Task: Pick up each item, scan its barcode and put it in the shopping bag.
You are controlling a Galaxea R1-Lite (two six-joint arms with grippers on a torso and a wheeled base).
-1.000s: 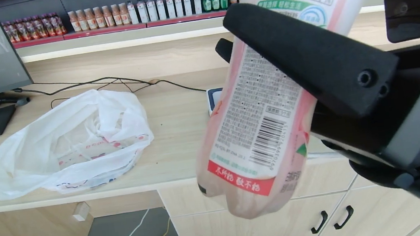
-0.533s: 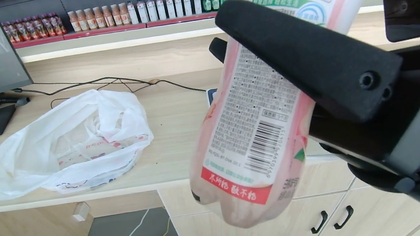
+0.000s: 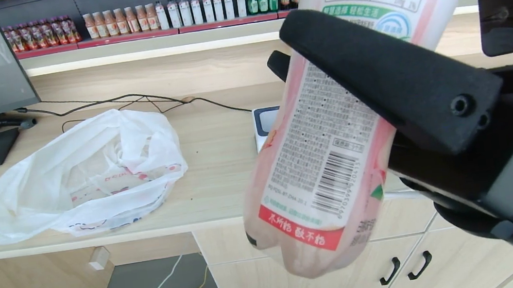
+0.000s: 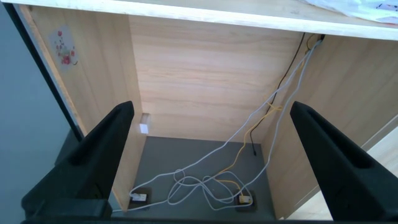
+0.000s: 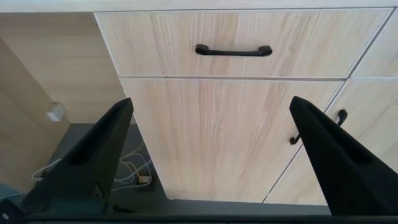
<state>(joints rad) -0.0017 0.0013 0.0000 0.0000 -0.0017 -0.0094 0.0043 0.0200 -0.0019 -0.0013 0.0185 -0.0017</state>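
A bottle of smooth, pale pink plastic wears a glossy printed label, and the fingers of the right gripper are covered in matt black padding with a fine, slightly rough grain. The shopping bag is thin white plastic film, crinkled and faintly shiny. The counter and the cupboard doors are pale wood grain with a smooth matt face, and the door handles are smooth black.

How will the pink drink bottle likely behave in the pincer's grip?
The bottle looks full, so probably heavy for its size. Its glossy label may slip in the right pincer, which holds it tilted. Laid down, its round body could roll.
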